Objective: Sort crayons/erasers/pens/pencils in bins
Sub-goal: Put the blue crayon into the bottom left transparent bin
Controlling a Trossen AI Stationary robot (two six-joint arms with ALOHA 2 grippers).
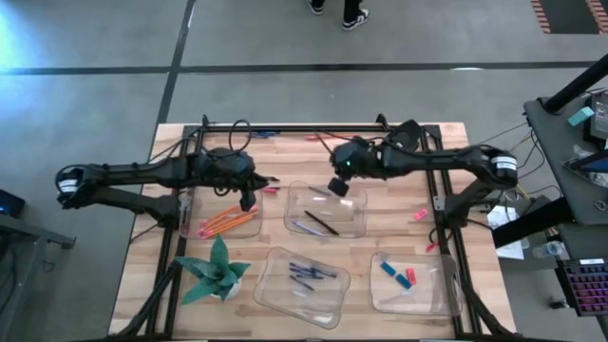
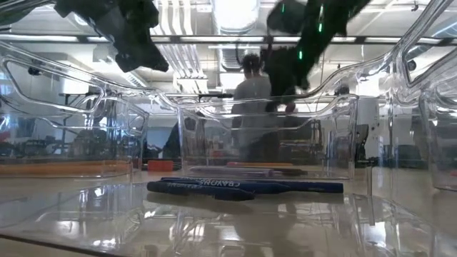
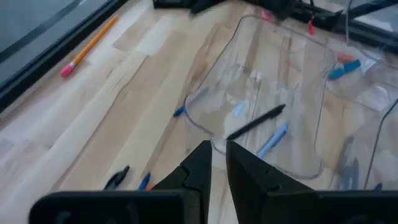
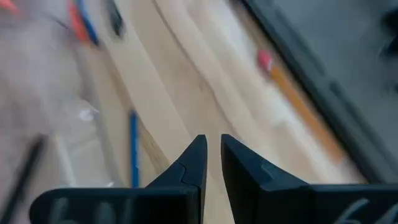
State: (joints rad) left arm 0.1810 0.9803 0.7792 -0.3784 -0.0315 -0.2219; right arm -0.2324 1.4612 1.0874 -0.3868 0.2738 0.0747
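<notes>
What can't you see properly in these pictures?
- High view: the erasers in one of the bins are too small to count surely.
- Low view: the clear bin walls blur the pencils into an orange band.
- Right wrist view: the right gripper is sharp, but the table is blurred.
- Left wrist view: the left gripper hides the table under it.

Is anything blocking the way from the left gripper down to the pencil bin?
Nothing visible does. In the high view the left gripper hovers over the upper edge of the bin with the orange pencils. Only air shows between them, and the green paper plant sits clear below.
</notes>
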